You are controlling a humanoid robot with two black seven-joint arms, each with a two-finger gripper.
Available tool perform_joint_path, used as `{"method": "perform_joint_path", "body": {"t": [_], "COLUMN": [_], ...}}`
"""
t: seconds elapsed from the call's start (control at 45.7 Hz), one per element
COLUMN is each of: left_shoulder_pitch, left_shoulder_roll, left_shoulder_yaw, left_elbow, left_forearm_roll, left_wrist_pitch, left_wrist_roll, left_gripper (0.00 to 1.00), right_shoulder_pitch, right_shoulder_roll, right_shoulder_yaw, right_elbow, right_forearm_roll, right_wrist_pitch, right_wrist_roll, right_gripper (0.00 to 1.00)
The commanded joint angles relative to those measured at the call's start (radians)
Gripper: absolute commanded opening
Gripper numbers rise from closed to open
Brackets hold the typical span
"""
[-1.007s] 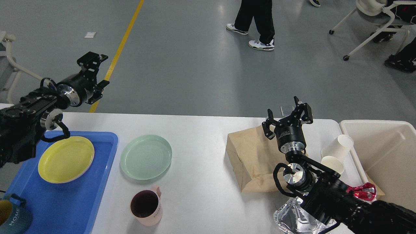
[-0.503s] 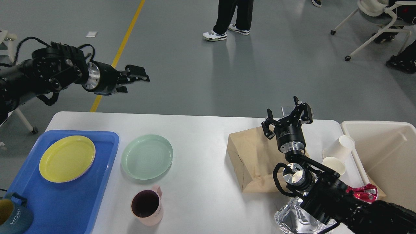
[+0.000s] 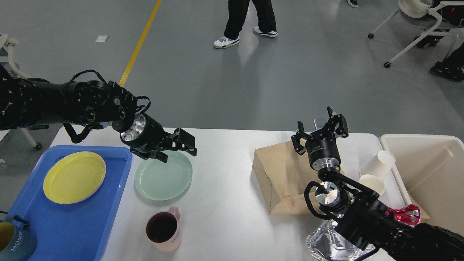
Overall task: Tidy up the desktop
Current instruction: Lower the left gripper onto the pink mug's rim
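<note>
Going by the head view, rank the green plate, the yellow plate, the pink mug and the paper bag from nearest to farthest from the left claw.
1. Green plate, right under the left claw.
2. Pink mug, toward the table's near edge, and yellow plate, left on the blue tray: too close to call.
3. Paper bag, far right by the right claw.

Blue mug (image 3: 14, 242) and foil tray (image 3: 328, 244) cut by bottom edge

Left arm: comes in from the left, stretched toward the middle.
Left gripper (image 3: 177, 148): jaws apart, holding nothing.
Right arm: rises from the lower right, wrist turned up.
Right gripper (image 3: 320, 129): jaws spread, holding nothing.
</note>
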Motion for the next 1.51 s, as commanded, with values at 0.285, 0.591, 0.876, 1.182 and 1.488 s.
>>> {"method": "perform_joint_path", "body": {"t": [0.285, 0.591, 0.876, 1.182, 1.488], "left_shoulder_pitch": [-0.004, -0.001, 0.007, 0.008, 0.01], "left_shoulder_roll": [-0.021, -0.024, -0.03, -0.029, -0.001], "left_shoulder_yaw": [0.01, 0.01, 0.008, 0.01, 0.008], "left_elbow": [0.0, -0.002, -0.002, -0.017, -0.023], "left_forearm_roll": [-0.001, -0.001, -0.001, 0.0, 0.0], "left_wrist_pitch": [0.001, 0.001, 0.001, -0.02, -0.031], "left_wrist_roll": [0.003, 0.003, 0.003, 0.002, 0.003], "left_gripper": [0.97, 0.97, 0.97, 0.97, 0.97], "right_shoulder_pitch": [0.0, 0.0, 0.0, 0.0, 0.0], "right_shoulder_roll": [0.0, 0.0, 0.0, 0.0, 0.0], "right_shoulder_yaw": [0.0, 0.0, 0.0, 0.0, 0.0], "right_elbow": [0.0, 0.0, 0.001, 0.0, 0.0], "right_forearm_roll": [0.0, 0.0, 0.0, 0.0, 0.0], "right_wrist_pitch": [0.002, 0.002, 0.002, 0.002, 0.002], "right_wrist_roll": [0.0, 0.0, 0.0, 0.0, 0.0], "right_gripper": [1.0, 1.0, 1.0, 1.0, 1.0]}}
